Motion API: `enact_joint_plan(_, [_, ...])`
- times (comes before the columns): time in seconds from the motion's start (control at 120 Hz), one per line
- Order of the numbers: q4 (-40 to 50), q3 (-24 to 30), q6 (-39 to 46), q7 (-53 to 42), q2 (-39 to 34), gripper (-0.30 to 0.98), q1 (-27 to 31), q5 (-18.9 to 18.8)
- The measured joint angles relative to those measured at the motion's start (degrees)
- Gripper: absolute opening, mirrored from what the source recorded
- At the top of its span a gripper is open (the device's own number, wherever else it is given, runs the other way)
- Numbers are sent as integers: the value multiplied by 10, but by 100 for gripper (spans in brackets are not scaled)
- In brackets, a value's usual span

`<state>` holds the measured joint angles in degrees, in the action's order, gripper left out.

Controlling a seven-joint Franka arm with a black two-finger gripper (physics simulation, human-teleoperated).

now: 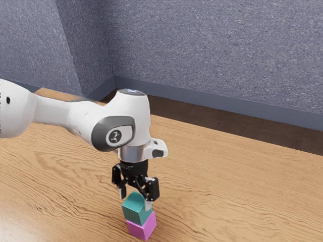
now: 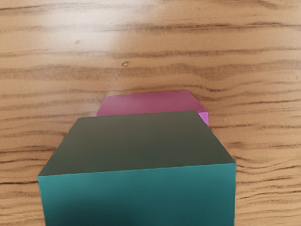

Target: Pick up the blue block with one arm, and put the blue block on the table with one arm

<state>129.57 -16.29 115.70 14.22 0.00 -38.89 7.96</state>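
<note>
Teal block [image 2: 137, 195] atop pink block [image 2: 148, 103], edges offset, released tool [image 1: 135, 202] straddling teal, tabletop [image 1: 227, 186] spreading around.

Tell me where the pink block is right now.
In the exterior view, the pink block is near the bottom edge, slightly toward that view's left, beneath the gripper and partly hidden by the teal block.

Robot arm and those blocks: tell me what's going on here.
A robot arm reaches over a wooden table, its pincer open and low around the top of the teal block, evidently the blue one it is to pick up. That block sits above the pink block, partly covering it. It has not been set on the table by itself.
</note>
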Motion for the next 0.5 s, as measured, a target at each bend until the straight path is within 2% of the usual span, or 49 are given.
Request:
enact_joint_plan(0.367, [8, -2, 7, 7, 25, 68, -9, 17])
enact_joint_plan(0.5, [8, -3, 9, 8, 29, 53, -16, 24])
